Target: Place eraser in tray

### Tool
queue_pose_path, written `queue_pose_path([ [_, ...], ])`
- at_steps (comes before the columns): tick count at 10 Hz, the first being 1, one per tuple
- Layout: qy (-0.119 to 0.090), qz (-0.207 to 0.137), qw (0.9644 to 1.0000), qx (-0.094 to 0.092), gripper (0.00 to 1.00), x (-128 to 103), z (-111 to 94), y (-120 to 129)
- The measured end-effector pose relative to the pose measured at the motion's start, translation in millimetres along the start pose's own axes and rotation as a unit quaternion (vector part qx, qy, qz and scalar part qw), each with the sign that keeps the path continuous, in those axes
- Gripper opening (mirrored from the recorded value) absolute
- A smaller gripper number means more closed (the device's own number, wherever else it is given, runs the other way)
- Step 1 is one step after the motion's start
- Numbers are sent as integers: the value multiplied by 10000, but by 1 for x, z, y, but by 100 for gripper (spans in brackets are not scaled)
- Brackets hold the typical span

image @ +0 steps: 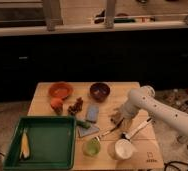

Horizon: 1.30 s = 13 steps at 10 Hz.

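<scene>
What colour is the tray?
Green tray, seen in the camera view; the gripper hangs over the table, right of it.
</scene>
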Motion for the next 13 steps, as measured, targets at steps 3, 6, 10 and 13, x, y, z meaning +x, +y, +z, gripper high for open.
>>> queue_pose_path([
  [3,20,-3,10000,-39,80,5,-4,-5],
  [6,77,-29,10000,-56,80,10,-4,-8],
  [10,89,-96,9999,8,52,18,-3,-11],
  [13,38,-116,9999,15,21,21,0,-8],
])
